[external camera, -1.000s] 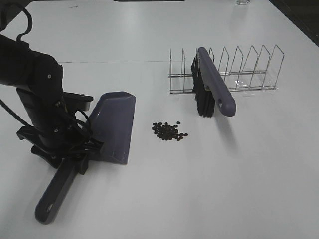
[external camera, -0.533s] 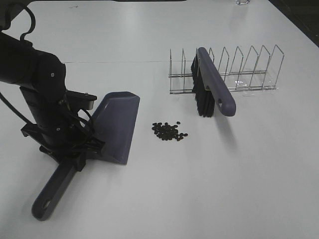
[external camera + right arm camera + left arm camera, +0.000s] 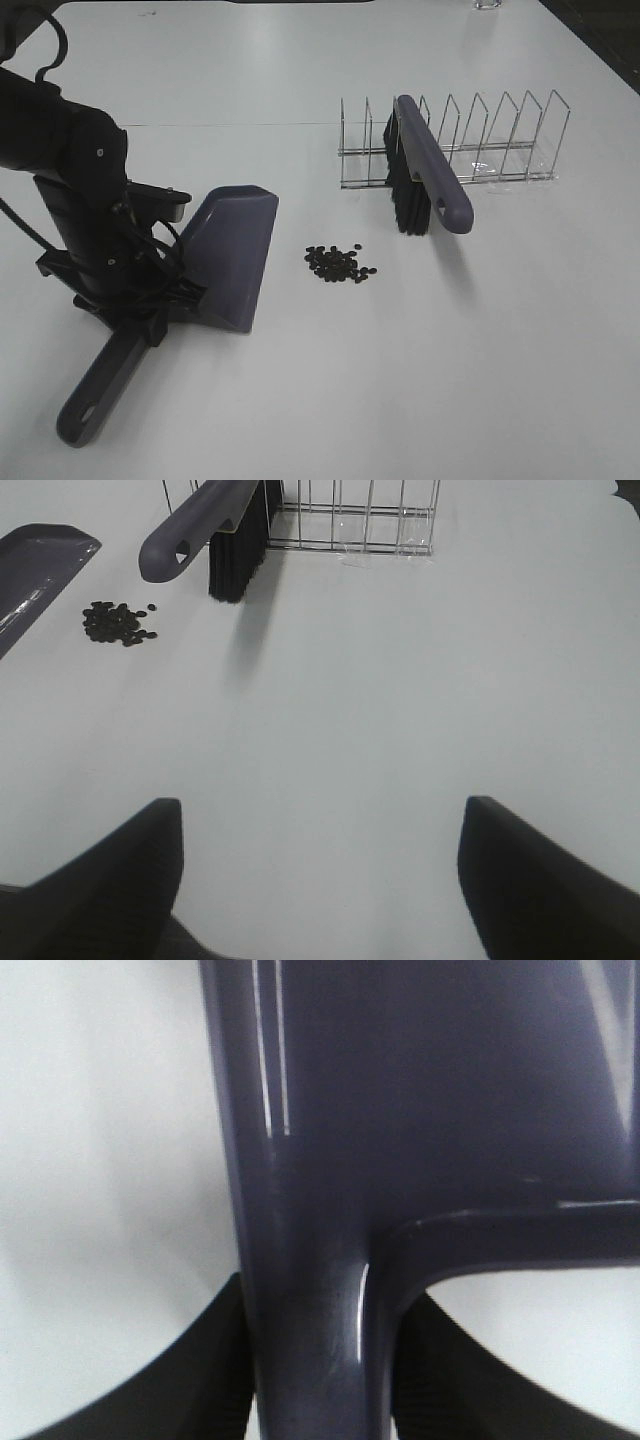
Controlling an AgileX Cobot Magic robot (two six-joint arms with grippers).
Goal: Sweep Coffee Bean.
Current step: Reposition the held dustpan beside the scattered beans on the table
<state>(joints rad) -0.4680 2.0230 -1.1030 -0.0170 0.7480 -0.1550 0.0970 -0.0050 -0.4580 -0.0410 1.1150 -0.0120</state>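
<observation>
The coffee beans [image 3: 340, 263] lie in a small loose cluster on the white table; they also show in the right wrist view [image 3: 118, 623]. A purple-grey dustpan [image 3: 232, 255] lies just left of them, its mouth edge facing the beans with a gap between. My left gripper [image 3: 150, 312] is shut on the dustpan's handle where it meets the pan [image 3: 320, 1380]. A brush [image 3: 430, 175] with black bristles [image 3: 405, 200] leans in a wire rack [image 3: 500, 140], behind and right of the beans. My right gripper [image 3: 320, 880] is open and empty over bare table, out of the exterior view.
The dustpan's handle [image 3: 95, 395] sticks out toward the table's front left. The wire rack [image 3: 350, 520] stands across the back right. A glass [image 3: 487, 4] sits at the far edge. The table [image 3: 480, 350] is bare at the front right.
My left gripper and the dustpan have turned slightly, and the handle end has swung a little left. Beans and brush have not moved.
</observation>
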